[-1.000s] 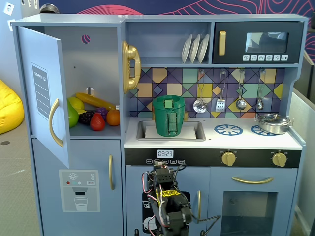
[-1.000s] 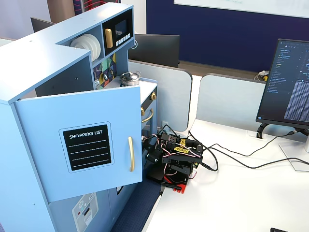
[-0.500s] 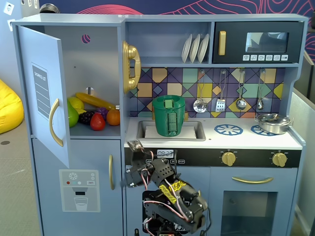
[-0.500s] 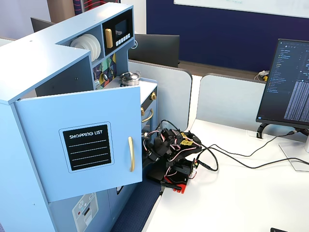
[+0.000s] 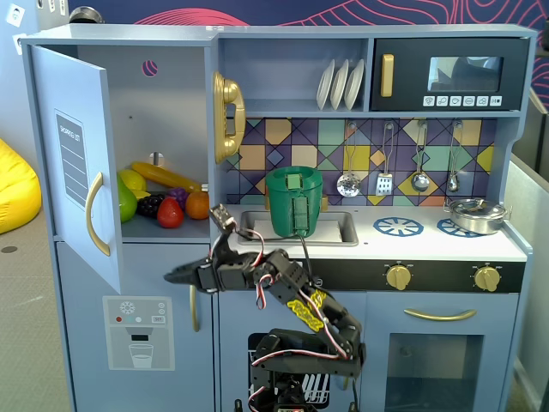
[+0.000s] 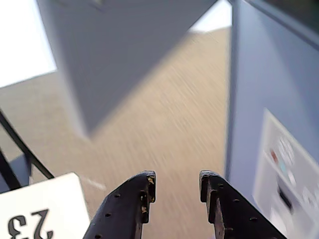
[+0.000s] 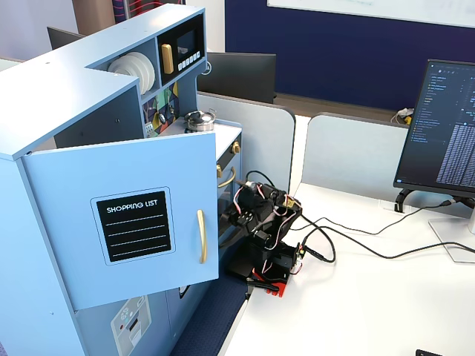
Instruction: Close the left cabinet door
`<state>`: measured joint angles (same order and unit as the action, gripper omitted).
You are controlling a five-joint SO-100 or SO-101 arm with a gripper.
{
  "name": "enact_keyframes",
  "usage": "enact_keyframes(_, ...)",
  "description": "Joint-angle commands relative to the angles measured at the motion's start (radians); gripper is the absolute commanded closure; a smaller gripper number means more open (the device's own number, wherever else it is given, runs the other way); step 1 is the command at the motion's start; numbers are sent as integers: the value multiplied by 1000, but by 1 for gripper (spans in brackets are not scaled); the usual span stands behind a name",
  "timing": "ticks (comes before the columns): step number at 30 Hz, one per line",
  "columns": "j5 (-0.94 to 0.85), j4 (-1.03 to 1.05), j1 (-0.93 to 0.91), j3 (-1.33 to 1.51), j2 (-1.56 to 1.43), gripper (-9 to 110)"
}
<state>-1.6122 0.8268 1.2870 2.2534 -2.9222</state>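
Observation:
The left cabinet door [image 5: 81,163] is a light-blue panel with a black "SHOPPING LIST" board and a curved gold handle [image 5: 94,215]. It stands swung open from the toy kitchen. It also shows in another fixed view [image 7: 133,222], with its handle [image 7: 201,236]. My gripper [image 5: 171,276] points left, just below and right of the door's lower corner, without touching it. In the wrist view my gripper [image 6: 178,181] is open and empty, with the door panel [image 6: 114,50] above and ahead. The door hides my gripper's tip in the side fixed view; the arm [image 7: 260,215] shows.
Toy fruit [image 5: 163,202] lies in the open cabinet. The lower door with a dispenser graphic [image 5: 137,330] is shut, on the right in the wrist view [image 6: 289,164]. A green cup [image 5: 294,202] stands in the sink. A white "23" card [image 6: 40,209], cables [image 7: 356,237] and a monitor [image 7: 445,126] are nearby.

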Motion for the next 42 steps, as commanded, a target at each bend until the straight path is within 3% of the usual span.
enact_keyframes(1, -107, -63, 123, -187, 106, 102)
enact_keyframes(7, -212, -156, 295, -284, 230, 102)
enact_keyframes(26, -288, -333, 359, -552, 635, 102)
enact_keyframes(42, -272, -318, 181, -584, 643, 102)
